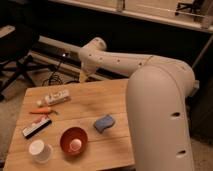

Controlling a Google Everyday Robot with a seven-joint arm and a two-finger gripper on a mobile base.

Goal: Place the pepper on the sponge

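Wooden table point(107, 95), with the robot's big white body point(160, 115) filling the right side of the view. From that body, arm point(120, 62) stretched out to the left, bent at an elbow, then angled down. At its tip, jaws near the far edge of the table, raised off the wood and well apart from everything lying there. Jaws apart, clamped on nothing.

Pepper point(41, 110) flat on the left part of the table, orange-red, slender, lying roughly crosswise to the view, untouched. Just behind it, bottle point(55, 97) on its side, white and tan. Just in front of it, black-and-white block point(36, 127), slanted, very close to the pepper; touching or not, cannot tell.

Sponge point(104, 123) blue-grey, flat near the middle of the table, to the right of the bowl and well apart from the pepper. Pepper not yet on it.

Red bowl point(74, 140) near the front edge, between sponge and cup, close to both. Inside the bowl, a small pale thing point(75, 145), too blurred to name. White cup point(39, 150) upright at the near left corner, just beside the bowl.

Beyond the table, dark floor with a cable point(54, 76) trailing across it. At far left, a dark chair point(17, 47), only partly in view.
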